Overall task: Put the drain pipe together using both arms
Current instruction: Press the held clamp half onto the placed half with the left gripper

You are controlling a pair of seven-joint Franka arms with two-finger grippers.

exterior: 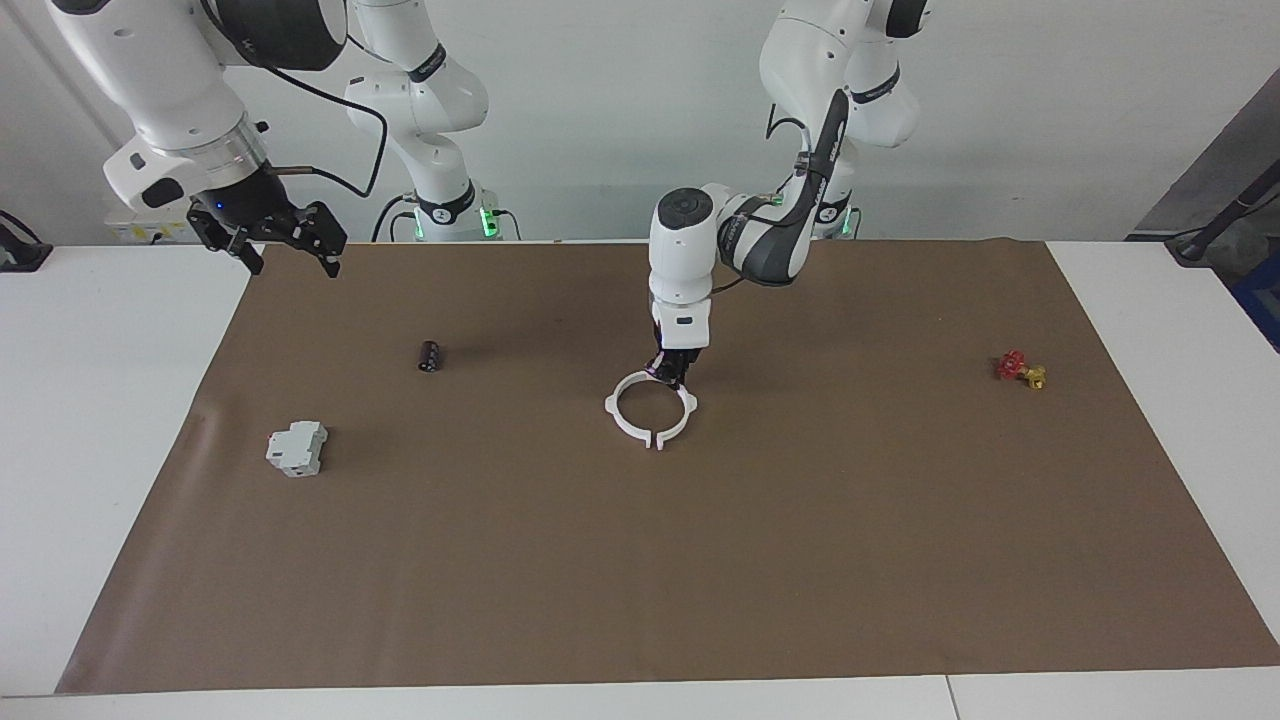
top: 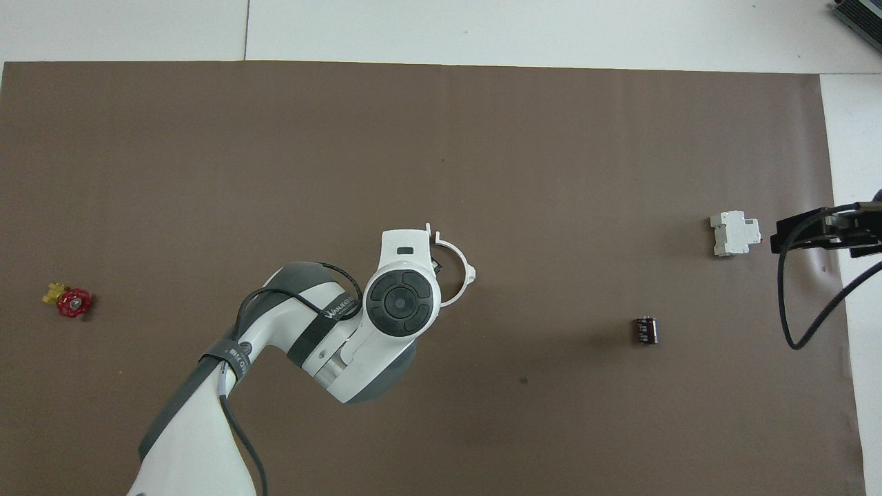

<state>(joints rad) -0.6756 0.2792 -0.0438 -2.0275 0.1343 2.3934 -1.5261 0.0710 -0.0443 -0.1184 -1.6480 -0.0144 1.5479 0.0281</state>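
Near the robots' edge of the mat [exterior: 900,500], our right gripper [exterior: 268,240] waited with fingers spread, empty. At mid-mat our left gripper [exterior: 670,374] was clenched on the drain pipe [exterior: 650,410], whose halves formed one ring on the mat, likely steadying the joint.

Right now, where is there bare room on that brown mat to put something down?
Wide bare mat lies farther from the robots than the white ring. Bare stretches separate ring, red valve and black cylinder. Crowded only by the left claw.
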